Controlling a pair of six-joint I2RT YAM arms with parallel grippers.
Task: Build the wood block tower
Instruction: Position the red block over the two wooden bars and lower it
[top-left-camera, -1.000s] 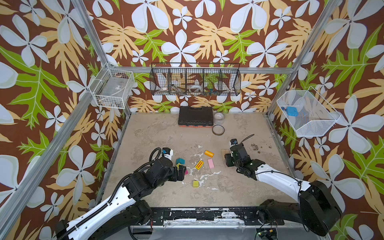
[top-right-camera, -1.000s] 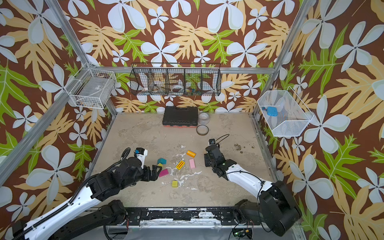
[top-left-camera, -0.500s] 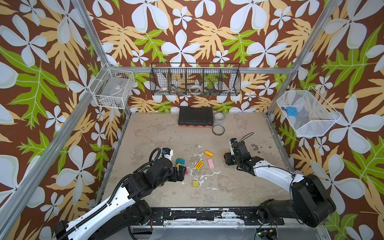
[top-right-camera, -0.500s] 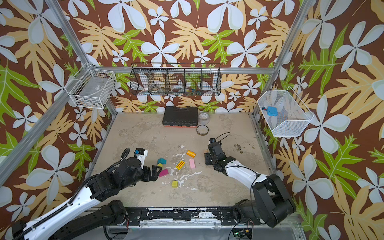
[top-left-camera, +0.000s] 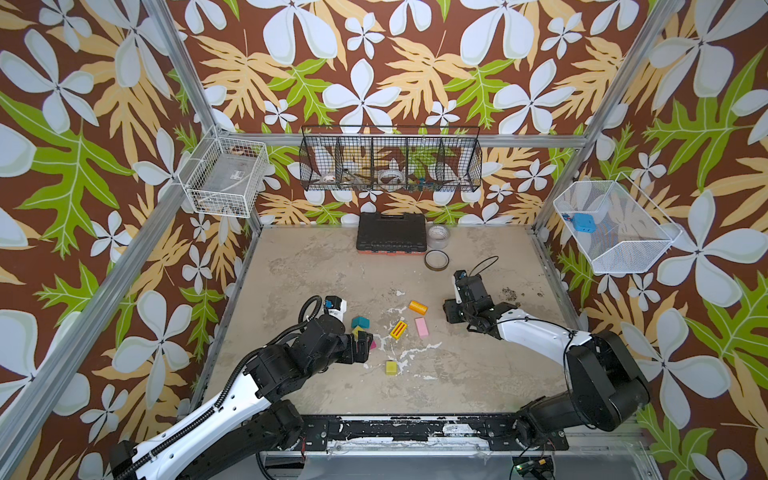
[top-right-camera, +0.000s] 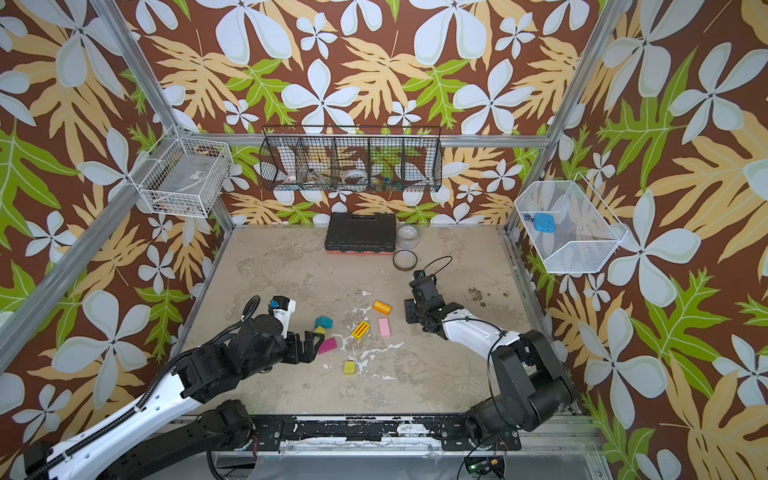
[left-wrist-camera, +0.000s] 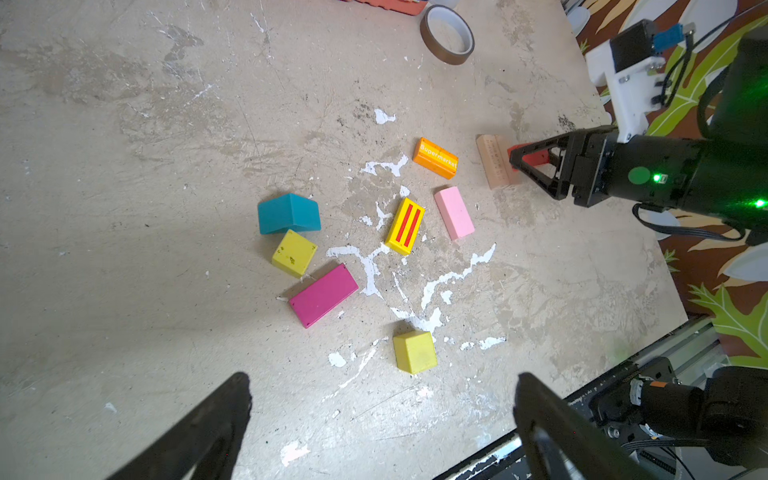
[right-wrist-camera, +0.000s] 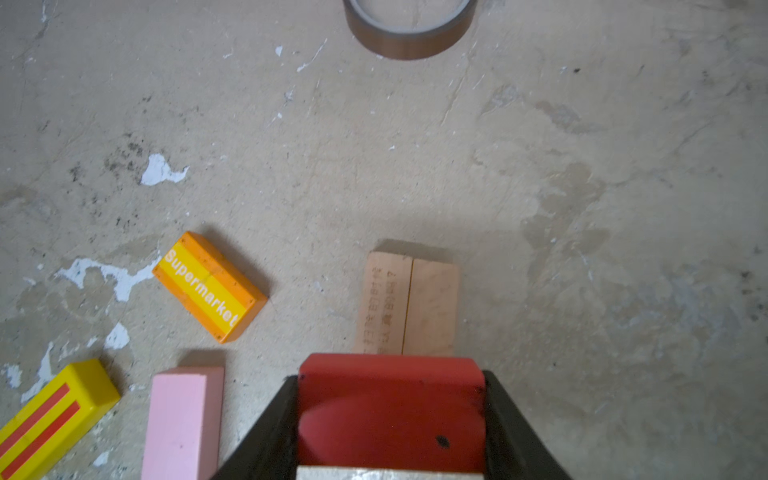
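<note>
Partly hidden, red block (right-wrist-camera: 390, 415) in right gripper (right-wrist-camera: 390, 380), tan planks (right-wrist-camera: 409, 305) cut off behind.

Scuffed beige table (top-left-camera: 478, 374), toy blocks loose across its middle.
Lying flat: teal roof block (top-left-camera: 360, 322) just beside a yellow cube (left-wrist-camera: 294, 252), magenta block (top-right-camera: 327, 345), yellow-green cube (top-left-camera: 391, 368), striped yellow block (top-left-camera: 398, 330), pink block (top-left-camera: 422, 327), orange block (top-left-camera: 417, 307), two tan planks (right-wrist-camera: 409, 305) side by side. At the back: black case (top-left-camera: 391, 232), clear tape roll (top-left-camera: 439, 237), brown tape ring (top-left-camera: 436, 260).

Bright, even light, soft shadows; red block (right-wrist-camera: 390, 399) softly blurred close up, wide-angle edge distortion.
</note>
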